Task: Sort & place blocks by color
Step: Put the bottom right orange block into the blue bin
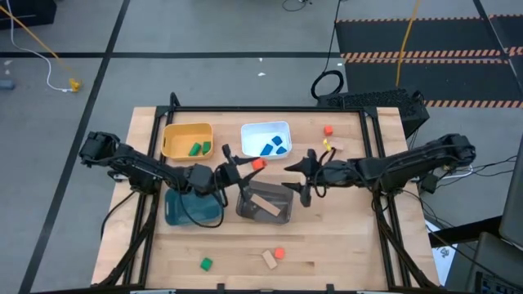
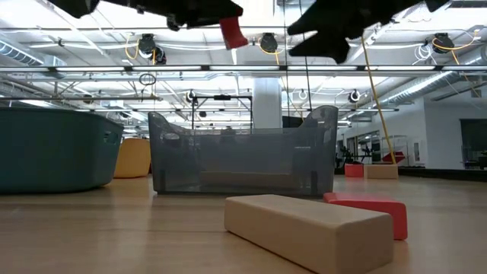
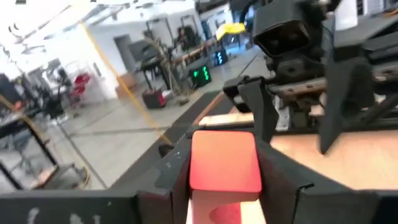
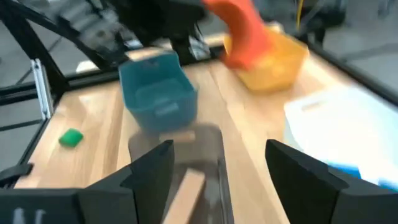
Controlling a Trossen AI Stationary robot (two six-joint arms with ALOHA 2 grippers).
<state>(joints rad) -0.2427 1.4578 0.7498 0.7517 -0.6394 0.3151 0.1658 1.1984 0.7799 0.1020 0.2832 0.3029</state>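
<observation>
Left wrist view shows my left gripper's fingers (image 3: 180, 180) clamped on the small red-orange wooden block (image 3: 225, 160), mid-frame above the tabletop (image 1: 343, 237); light, rigid, smooth-faced, I'd pinch flat sides; right gripper (image 4: 217, 168) gapes empty.

**Toy blocks, sorting in progress**

Red-orange block (image 1: 258, 164): held aloft mid-table. Two green blocks (image 1: 198, 149): in yellow bin. Blue blocks (image 1: 275, 147): in white bin. Tan wooden bar (image 1: 265, 209): flat in grey bin. Small red-orange cube (image 1: 328, 129): near far edge. Green cube (image 1: 206, 264), tan block (image 1: 269, 260), red-orange block (image 1: 279, 253): near front edge.
</observation>
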